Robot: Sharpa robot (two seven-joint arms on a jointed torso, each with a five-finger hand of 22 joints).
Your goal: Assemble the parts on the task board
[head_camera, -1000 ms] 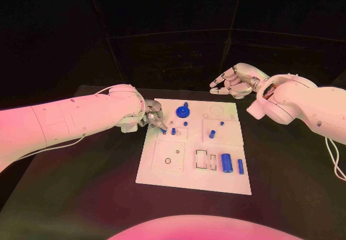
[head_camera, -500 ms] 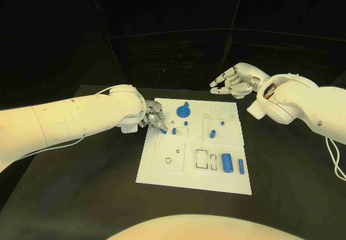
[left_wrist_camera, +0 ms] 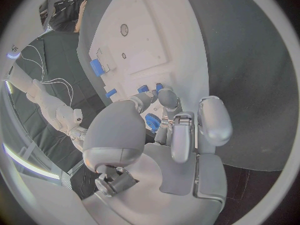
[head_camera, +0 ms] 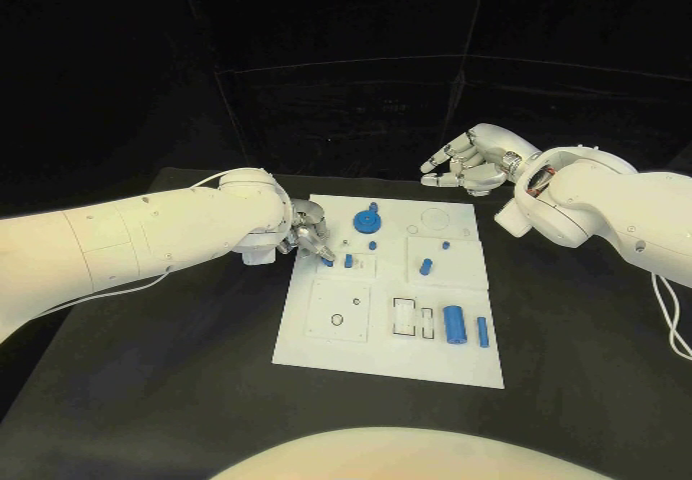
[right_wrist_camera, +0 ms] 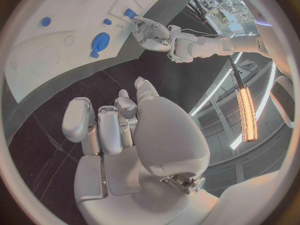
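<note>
Left hand [head_camera: 306, 238] pinches a small blue peg [head_camera: 329, 262] at the task board [head_camera: 335, 352]'s left edge; right hand [head_camera: 469, 163] hovers empty, fingers loosely apart, beyond the far edge.

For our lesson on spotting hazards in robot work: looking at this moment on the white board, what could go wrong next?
1. The left robot hand has its fingertips right at a small blue peg on the white task board; it might tip or slip.
2. The neighbouring small blue peg stands close and could get knocked.
3. The right robot hand hovers beyond the board's far edge, too distant to help.
</note>
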